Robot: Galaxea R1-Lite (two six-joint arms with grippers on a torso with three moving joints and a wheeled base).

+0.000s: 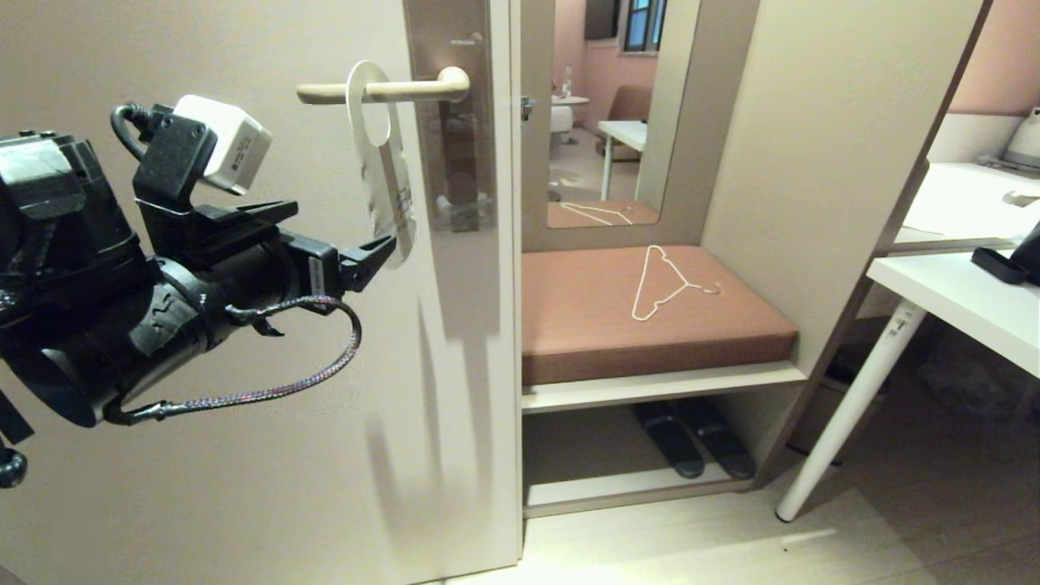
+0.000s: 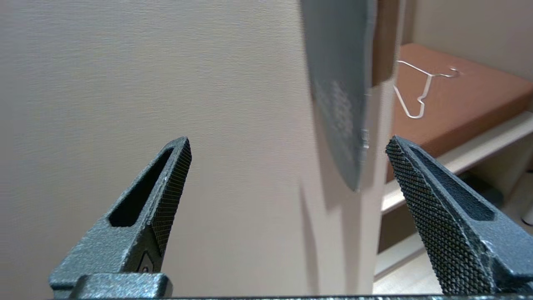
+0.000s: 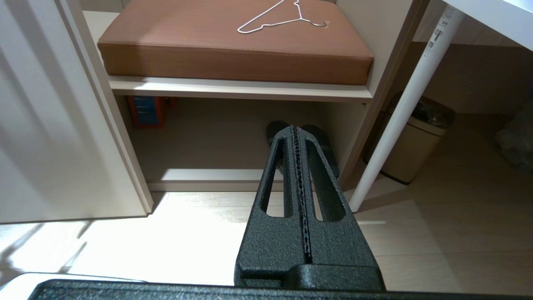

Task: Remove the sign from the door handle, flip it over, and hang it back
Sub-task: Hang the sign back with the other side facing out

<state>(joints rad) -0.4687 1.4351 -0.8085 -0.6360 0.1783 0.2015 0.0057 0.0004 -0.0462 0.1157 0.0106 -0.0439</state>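
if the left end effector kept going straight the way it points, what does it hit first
Probably the lower end of the sign hanging on the door handle: the open left end effector sits just short of it. Depth is unclear; the door lies behind.

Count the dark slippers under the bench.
2: a pair of dark flat slippers, side by side on the low shelf beneath the brown cushion, left one, right one. More could be hidden further back.

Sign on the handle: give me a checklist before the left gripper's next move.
1. Sign hung on handle: ok.
2. White face outward in head view: ok; wording unreadable.
3. Left gripper open: ok.
4. Fingers clear of the sign: ok in the left wrist view; its lower tip hangs between them, nearer one finger.
5. Sign hanging still: cannot tell.
6. Right gripper shut, parked low facing the shelf: ok.
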